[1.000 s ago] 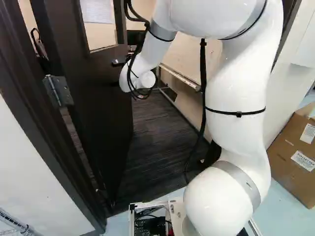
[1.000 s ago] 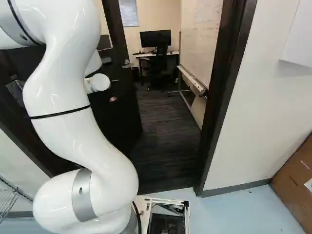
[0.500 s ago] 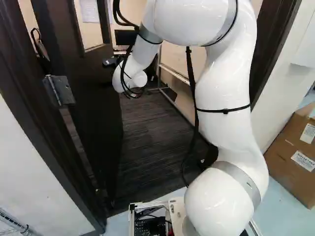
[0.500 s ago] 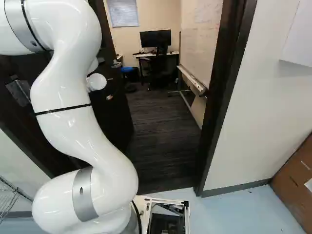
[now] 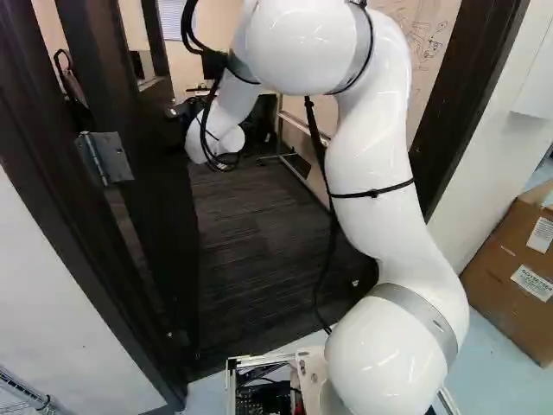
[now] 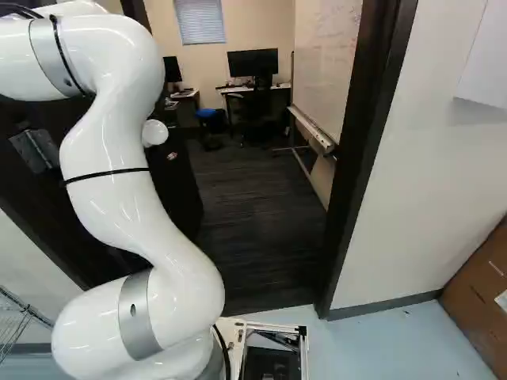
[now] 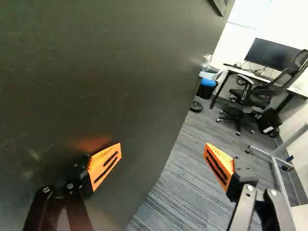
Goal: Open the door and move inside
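The tall dark flat door (image 7: 110,62) stands ajar on its steel hinge (image 5: 104,158), left of the doorway. The tool's (image 7: 162,150) orange-padded fingers are spread, gripping nothing. It looks heavy, stiff yet free-swinging; I'd push flat near its free edge.

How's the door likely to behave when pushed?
Probably stiff: the door looks like a flat slab. It should swing, not tip, since a hinge ties it to the frame. Its tall panel suggests some weight.
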